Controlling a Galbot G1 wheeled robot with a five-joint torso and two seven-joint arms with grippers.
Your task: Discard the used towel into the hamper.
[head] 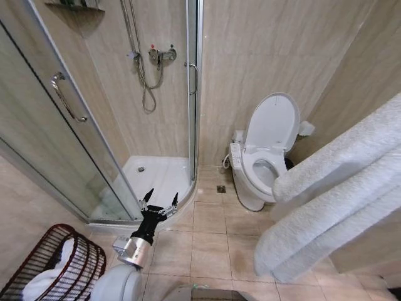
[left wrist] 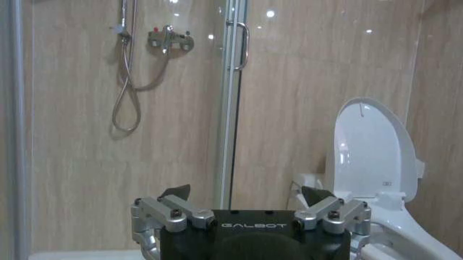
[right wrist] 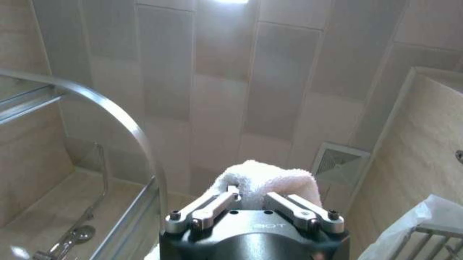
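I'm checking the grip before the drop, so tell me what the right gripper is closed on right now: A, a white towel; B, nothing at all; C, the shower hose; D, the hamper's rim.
A: in the right wrist view the right gripper has its fingers closed on a bunched white towel, and the head view shows the towel hanging large on the robot's right.

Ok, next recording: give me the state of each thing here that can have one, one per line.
Left claw: open, empty, held low over the floor.
Right claw: shut on the white towel.
Hamper: upright, white cloth already inside.
Toilet lid: raised.
Shower door: appears open.
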